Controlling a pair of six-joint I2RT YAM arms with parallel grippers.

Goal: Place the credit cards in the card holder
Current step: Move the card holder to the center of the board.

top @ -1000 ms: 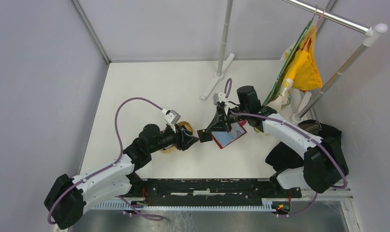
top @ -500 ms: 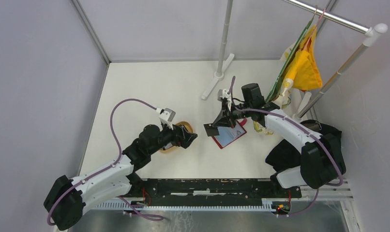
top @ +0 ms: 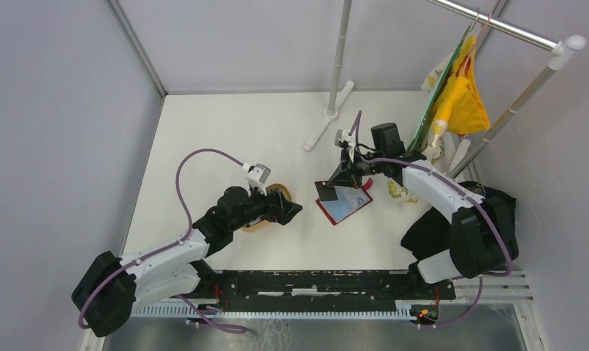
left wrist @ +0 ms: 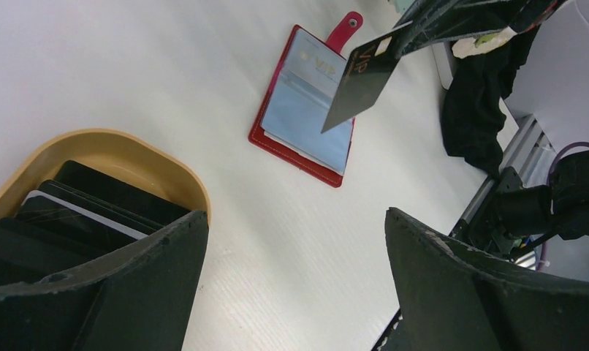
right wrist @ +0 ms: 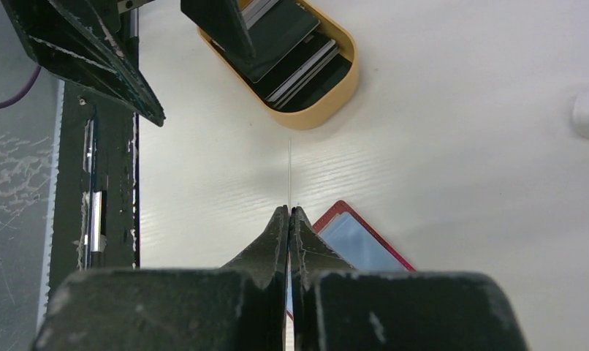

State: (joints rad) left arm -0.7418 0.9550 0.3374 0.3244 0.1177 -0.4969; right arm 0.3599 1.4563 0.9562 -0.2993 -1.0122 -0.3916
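Right jaws, pressed together, pinch one black card [left wrist: 365,80] and hold it on a slant above the open card holder [left wrist: 300,124]. The holder lies flat on the desk [top: 233,131], right of the middle and nearer the near edge, pockets facing up. The slant probably aims a corner at a pocket mouth; card and holder appear apart. Left jaws stand spread and empty, partly over the oval tray [left wrist: 134,142] that lies left of the holder. The other cards [left wrist: 94,197] lie stacked in that tray, but these jaws point past it toward the right gripper. Insertion is not yet done.
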